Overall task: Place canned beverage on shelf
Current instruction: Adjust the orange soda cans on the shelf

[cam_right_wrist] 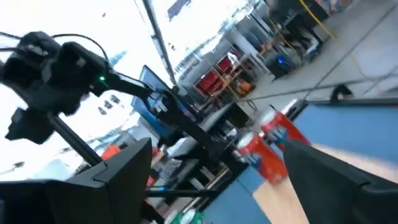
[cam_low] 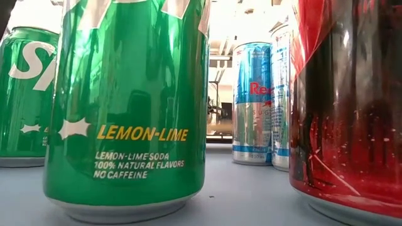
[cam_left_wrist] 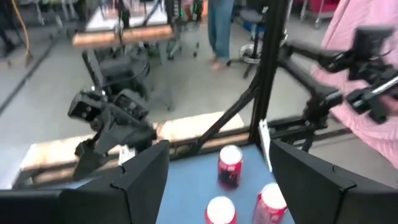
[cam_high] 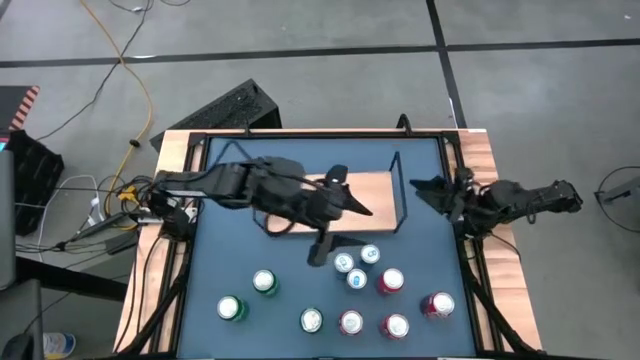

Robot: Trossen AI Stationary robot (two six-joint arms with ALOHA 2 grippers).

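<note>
Overhead, I see the shelf [cam_high: 375, 195] as a light-wood board with thin black wire end frames, lying at the centre of the dark-blue table [cam_high: 420, 160], its left part hidden under my left arm. No can stands on the part I can see. The cans are grouped in the lower half of the frame: green ones [cam_high: 264, 283] at lower left, slim blue-and-silver ones [cam_high: 356, 279] in the middle, red ones [cam_high: 437, 305] at lower right. Bare blue surface lies between the shelf and the cans, and more along the top edge of the table. The shelf's right wire frame stands near the right arm.

My left end effector [cam_high: 322, 250] hangs over the shelf's lower edge, close to the blue-and-silver cans; its fingers [cam_left_wrist: 144, 180] are spread, with nothing between them. My right end effector [cam_high: 420, 187] waits at the table's right edge, fingers [cam_right_wrist: 124, 167] spread wide and empty.
</note>
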